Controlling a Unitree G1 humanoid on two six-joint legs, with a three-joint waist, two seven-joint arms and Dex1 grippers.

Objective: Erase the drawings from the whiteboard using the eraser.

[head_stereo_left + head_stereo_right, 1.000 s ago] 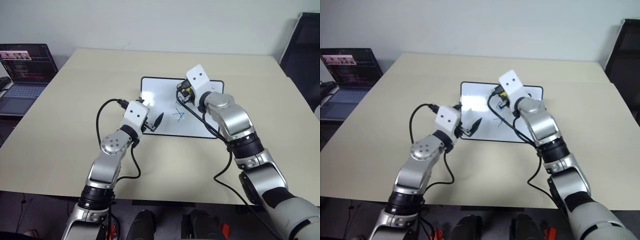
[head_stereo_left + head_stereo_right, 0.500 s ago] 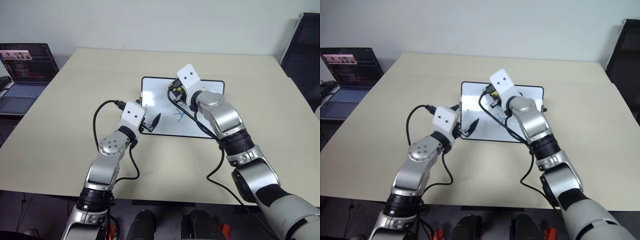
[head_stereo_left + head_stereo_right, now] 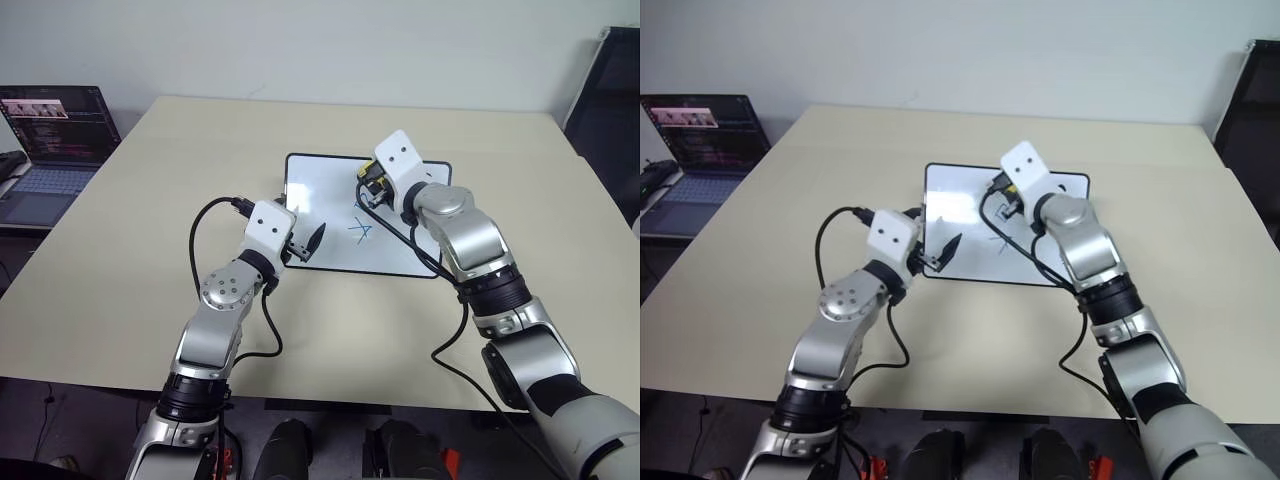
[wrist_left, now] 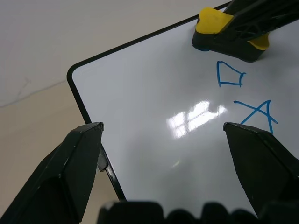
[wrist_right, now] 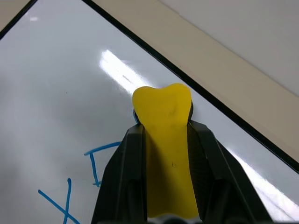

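Note:
The whiteboard [image 3: 320, 195] lies flat in the middle of the beige table. Two blue drawings show on it, a four-sided outline [image 4: 230, 78] and a crossed star-like shape [image 4: 256, 112] nearer to me. My right gripper [image 5: 163, 126] is shut on the yellow eraser [image 5: 166, 140]. The eraser's dark underside sits on the board near its far edge, just beyond the four-sided outline [image 5: 96, 163]. My left gripper [image 4: 163, 135] is open at the board's near left edge, one finger outside the black frame and one over the white surface.
An open laptop [image 3: 50, 130] stands on a lower surface beyond the table's far left corner. A dark chair-like object [image 3: 605, 90] stands at the far right. Bare tabletop [image 3: 180, 160] surrounds the board on all sides.
My right gripper swept the eraser to the left along the board's far part, then back to the right. The left gripper has stayed where it was.

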